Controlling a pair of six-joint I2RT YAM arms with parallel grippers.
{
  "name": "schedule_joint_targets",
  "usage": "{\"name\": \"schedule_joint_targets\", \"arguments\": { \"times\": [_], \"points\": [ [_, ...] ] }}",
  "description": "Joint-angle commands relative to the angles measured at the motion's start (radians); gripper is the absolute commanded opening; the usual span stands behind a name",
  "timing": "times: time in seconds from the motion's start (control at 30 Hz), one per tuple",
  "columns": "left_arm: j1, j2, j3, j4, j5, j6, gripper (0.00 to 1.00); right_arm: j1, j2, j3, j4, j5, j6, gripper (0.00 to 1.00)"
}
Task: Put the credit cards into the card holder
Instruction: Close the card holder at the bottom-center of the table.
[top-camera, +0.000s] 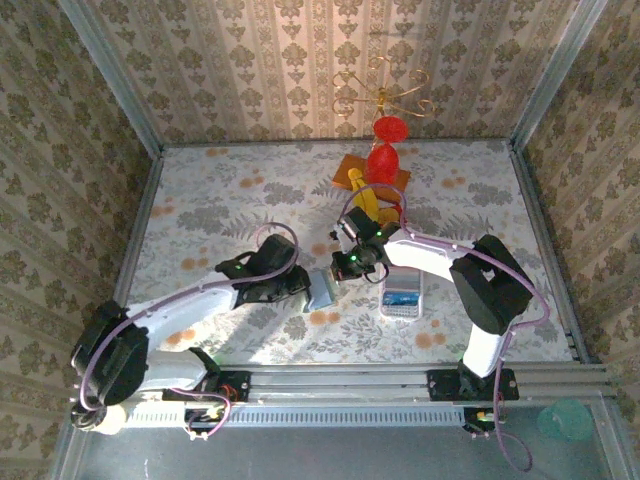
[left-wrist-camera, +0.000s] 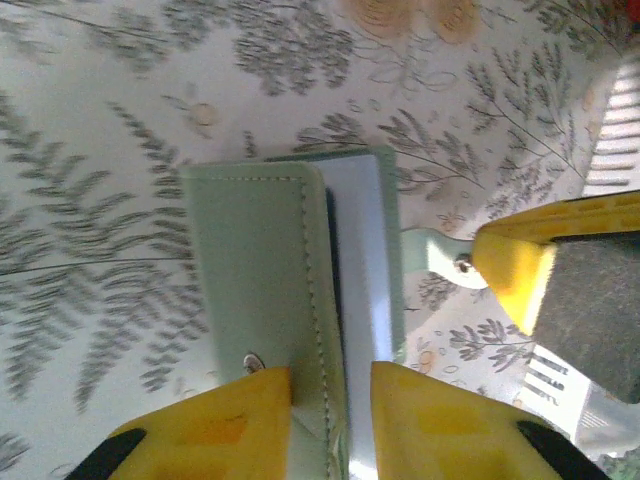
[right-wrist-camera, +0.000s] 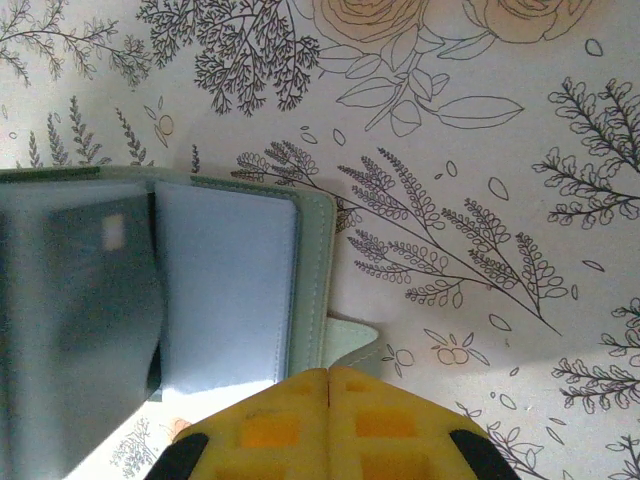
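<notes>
The sage-green card holder (top-camera: 322, 288) lies open on the flowered table between both grippers. In the left wrist view its stitched cover (left-wrist-camera: 255, 270) and a pale blue sleeve (left-wrist-camera: 362, 250) run between my left gripper's (left-wrist-camera: 331, 385) yellow fingers, which stand apart without clamping them. My right gripper (right-wrist-camera: 328, 372) is shut, its tips meeting over the holder's strap tab (right-wrist-camera: 352, 340), which lifts toward them. A grey card (right-wrist-camera: 90, 290) sits in a clear sleeve of the holder (right-wrist-camera: 310, 280). Something blue lies in the white tray (top-camera: 403, 285).
A red goblet (top-camera: 385, 150), an orange and yellow object (top-camera: 368, 190) and a gold wire ornament (top-camera: 385, 95) stand at the back centre. Wallpapered walls close in the table on three sides. The white tray's slotted edge (left-wrist-camera: 610, 130) lies right of the holder.
</notes>
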Motion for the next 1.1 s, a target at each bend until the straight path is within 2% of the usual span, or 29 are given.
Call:
{"name": "schedule_joint_targets", "arguments": {
  "times": [0.0, 0.3, 0.47, 0.53, 0.7, 0.77, 0.93, 1.07],
  "points": [
    [-0.025, 0.071, 0.027, 0.089, 0.040, -0.028, 0.29, -0.009, -0.038, -0.027, 0.006, -0.022, 0.021, 0.00],
    [-0.037, 0.215, -0.029, 0.333, 0.048, -0.109, 0.31, -0.035, -0.074, -0.065, 0.026, -0.028, 0.043, 0.00],
    [-0.035, 0.261, -0.041, 0.379, 0.067, -0.144, 0.28, -0.036, -0.070, -0.070, 0.044, -0.047, 0.050, 0.00],
    [-0.041, 0.226, -0.052, 0.374, 0.062, -0.147, 0.27, -0.036, -0.071, -0.074, 0.052, -0.054, 0.053, 0.00],
    [-0.045, 0.058, -0.062, 0.142, -0.036, -0.105, 0.26, -0.038, -0.071, -0.076, 0.060, -0.056, 0.056, 0.00],
    [-0.041, -0.001, -0.097, 0.109, -0.056, -0.108, 0.24, -0.038, -0.069, -0.074, 0.061, -0.056, 0.056, 0.00],
    [-0.036, -0.066, -0.202, 0.174, -0.043, -0.160, 0.16, -0.040, -0.061, -0.075, 0.066, -0.061, 0.058, 0.00],
    [-0.034, -0.071, -0.188, 0.154, -0.055, -0.160, 0.10, -0.045, -0.062, -0.078, 0.070, -0.065, 0.061, 0.00]
  ]
}}
